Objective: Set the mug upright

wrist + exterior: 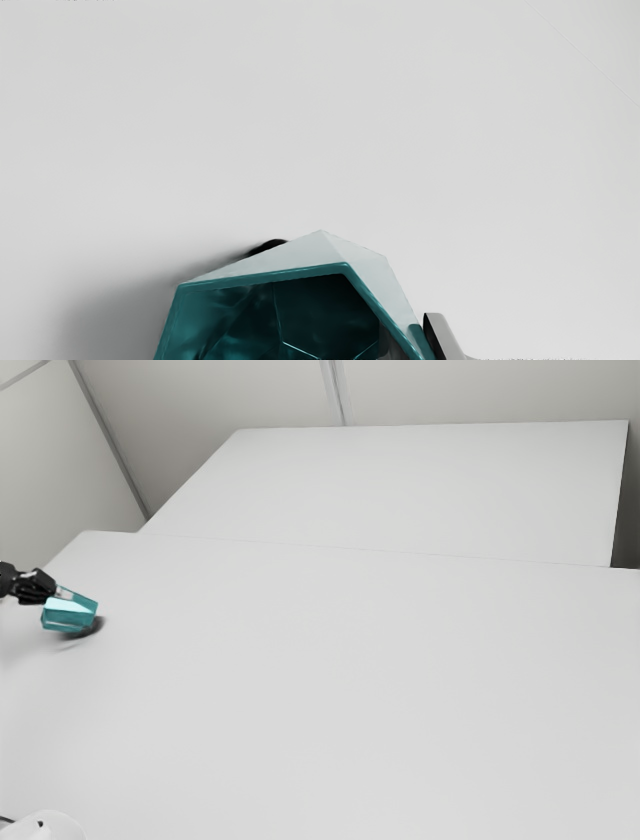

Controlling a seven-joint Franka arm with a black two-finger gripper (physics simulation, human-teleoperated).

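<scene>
While a white rounded thing (45, 826) sits nearest, in the exterior view's left corner, the frame cuts it off, and I can't make out what it is; a short dark line runs up against it. Farther back, still on the exterior view's left, the claw (57, 593) comes in over the white table (330, 690), with the arm behind it cut off by the edge. It is closed down narrow on the wall of the teal mug (68, 616): in the wrist view one finger (444, 332) presses the outside, and a grey shape inside the mouth looks like the other, partly hidden behind the rim (260, 278). The wrist view cuts off the rest of the mouth. The mug leans well over, not upright. Its mouth faces back toward the hand, and its long axis runs away from there, base toward the exterior view's right. A dark shadow (80, 636) lies close by on the table; whether the mug touches the tabletop I cannot tell. Beyond a thin seam, farther off, spreads a second white surface (400, 490), and behind that stand pale walls (220, 395) with grey strips.
</scene>
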